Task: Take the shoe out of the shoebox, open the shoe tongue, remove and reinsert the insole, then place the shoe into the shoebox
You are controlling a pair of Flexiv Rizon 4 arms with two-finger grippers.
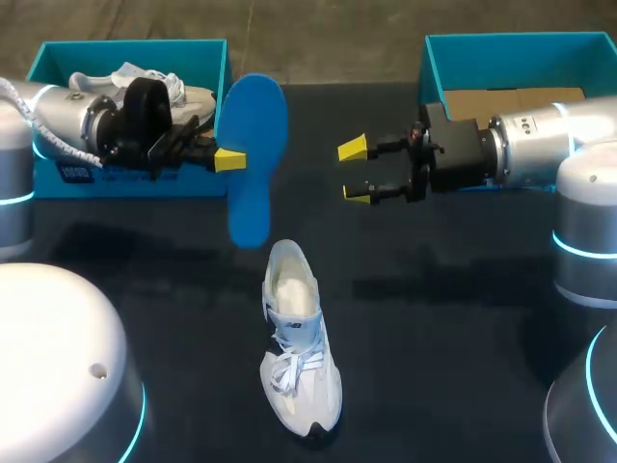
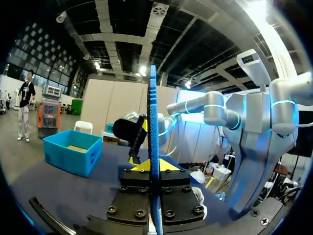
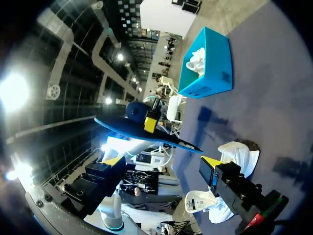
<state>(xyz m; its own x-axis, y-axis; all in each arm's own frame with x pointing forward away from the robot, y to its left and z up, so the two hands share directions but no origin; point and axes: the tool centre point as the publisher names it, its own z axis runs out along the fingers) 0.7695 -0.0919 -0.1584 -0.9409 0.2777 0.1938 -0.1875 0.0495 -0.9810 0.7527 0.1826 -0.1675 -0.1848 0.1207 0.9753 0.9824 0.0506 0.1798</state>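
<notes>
— Left gripper (image 1: pixel 228 159) pinches the flat blue foam insole (image 1: pixel 253 145) aloft; where's the white lace-up sneaker (image 1: pixel 299 357)?
— On the dark table (image 1: pixel 463 318), just past the insole's lower tip, heel end nearest, long axes roughly aligned. Right gripper (image 1: pixel 355 172) hangs spread, empty.

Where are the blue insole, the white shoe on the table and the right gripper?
blue insole (image 1: pixel 256 130): head view, on its wider half.
white shoe (image 1: pixel 297 338): head view, on its midfoot by the tongue.
right gripper (image 1: pixel 355 171): head view, midway between its two yellow tips.
</notes>
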